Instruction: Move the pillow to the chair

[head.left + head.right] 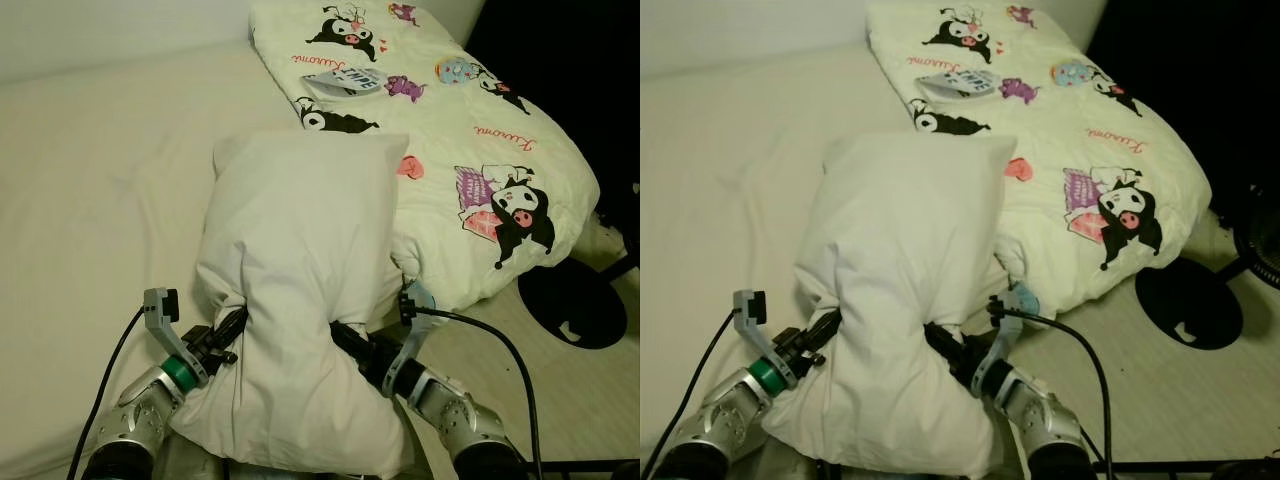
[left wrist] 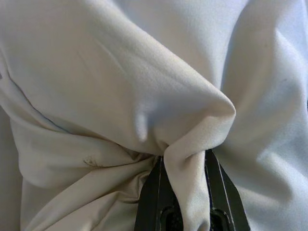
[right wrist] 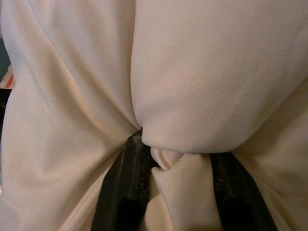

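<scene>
While the pillow [image 1: 300,300] hangs over the bed [image 1: 90,220] edge | left gripper [image 1: 232,328] and right gripper [image 1: 345,340] each pinch its fabric at opposite sides | soft, light, floppy; you should grip deeper.

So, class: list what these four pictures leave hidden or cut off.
- Chair: not seen, so its place is unknown.
- Left end effector and right end effector tips: buried in pillow folds, head views.
- Round black object: too dark to identify.
</scene>
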### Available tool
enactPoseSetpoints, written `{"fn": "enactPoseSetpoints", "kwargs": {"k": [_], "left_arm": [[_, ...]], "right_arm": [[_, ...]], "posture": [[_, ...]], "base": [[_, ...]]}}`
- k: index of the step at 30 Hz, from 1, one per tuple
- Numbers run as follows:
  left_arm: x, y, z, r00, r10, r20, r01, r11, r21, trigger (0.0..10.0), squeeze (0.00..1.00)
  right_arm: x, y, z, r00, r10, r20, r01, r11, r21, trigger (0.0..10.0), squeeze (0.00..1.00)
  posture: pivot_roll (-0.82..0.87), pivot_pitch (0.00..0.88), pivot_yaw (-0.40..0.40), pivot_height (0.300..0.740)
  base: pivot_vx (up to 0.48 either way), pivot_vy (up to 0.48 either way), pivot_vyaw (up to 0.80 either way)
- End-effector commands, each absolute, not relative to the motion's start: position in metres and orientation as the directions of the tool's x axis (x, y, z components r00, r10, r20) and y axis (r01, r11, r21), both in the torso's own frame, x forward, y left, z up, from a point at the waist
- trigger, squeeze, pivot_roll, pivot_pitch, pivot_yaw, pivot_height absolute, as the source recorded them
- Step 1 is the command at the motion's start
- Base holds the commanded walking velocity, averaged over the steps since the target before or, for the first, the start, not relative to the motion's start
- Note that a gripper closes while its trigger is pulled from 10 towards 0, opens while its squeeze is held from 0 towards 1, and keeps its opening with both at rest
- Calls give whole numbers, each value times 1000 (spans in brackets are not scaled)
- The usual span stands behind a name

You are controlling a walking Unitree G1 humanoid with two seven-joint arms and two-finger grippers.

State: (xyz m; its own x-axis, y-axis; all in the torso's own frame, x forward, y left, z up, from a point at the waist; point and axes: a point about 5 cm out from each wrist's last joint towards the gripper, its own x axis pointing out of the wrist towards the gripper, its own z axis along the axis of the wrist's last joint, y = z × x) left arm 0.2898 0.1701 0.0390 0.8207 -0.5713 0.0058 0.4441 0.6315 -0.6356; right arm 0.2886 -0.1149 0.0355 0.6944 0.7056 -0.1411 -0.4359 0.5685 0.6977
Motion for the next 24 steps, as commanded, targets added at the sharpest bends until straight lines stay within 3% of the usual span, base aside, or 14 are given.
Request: {"fn": "enactPoseSetpoints", "kwargs": {"k": [1,13,18,24], "left_arm": [[289,153,40,787,-615,44,492,583,-646,0,0],[286,152,59,799,-594,99,523,604,-601,0,0],[288,144,106,778,-568,270,619,618,-484,0,0],[289,138,130,756,-556,345,654,612,-445,0,0]], "right_arm": [[280,-86,29,613,777,-146,-462,503,731,0,0],[289,-84,47,644,760,-83,-508,507,696,0,0],[298,-82,86,671,738,72,-564,445,696,0,0],[303,-74,107,665,734,141,-612,426,667,0,0]], "posture": [[73,85,-31,611],[83,63,-19,611],[113,40,-54,611],[123,20,-64,611]], "base": [[0,0,0],[0,0,0],[0,0,0],[0,0,0]]}}
